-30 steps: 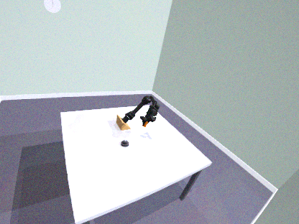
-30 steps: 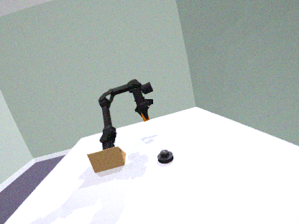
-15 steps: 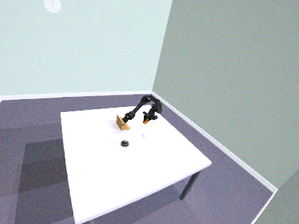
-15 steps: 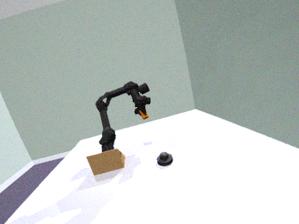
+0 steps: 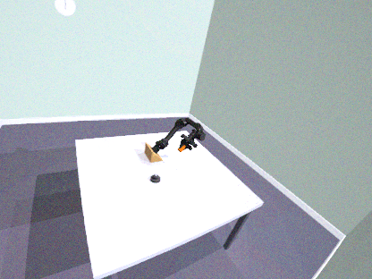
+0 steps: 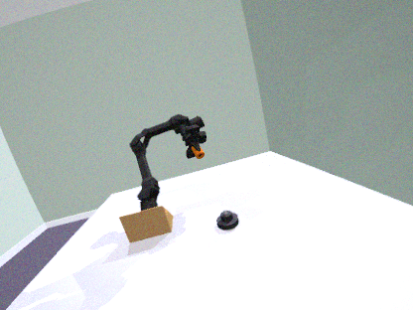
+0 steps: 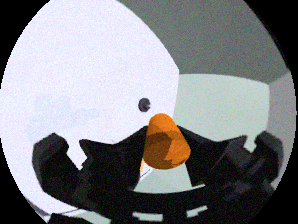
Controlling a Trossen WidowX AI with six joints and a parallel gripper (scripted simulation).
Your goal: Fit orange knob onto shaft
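Observation:
The orange knob (image 5: 181, 147) (image 6: 199, 153) (image 7: 162, 142) is held up in the air, tilted, with its free end pointing outward. In the exterior view a dark hole shows in that end; its flat side is too small to tell. My gripper (image 5: 183, 145) (image 6: 196, 149) (image 7: 161, 128) is shut on the knob, high above the table. The dark round pedestal (image 5: 155, 179) (image 6: 227, 224) (image 7: 144, 105) stands on the table, well apart from the knob. A small shaft tip shows on top of it; its flat side cannot be made out.
A tan wooden wedge-shaped block (image 5: 152, 154) (image 6: 147, 225) stands on the white table (image 5: 134, 224) (image 6: 298, 248) (image 7: 65, 65) close to the arm's base. The table's edge runs behind the arm.

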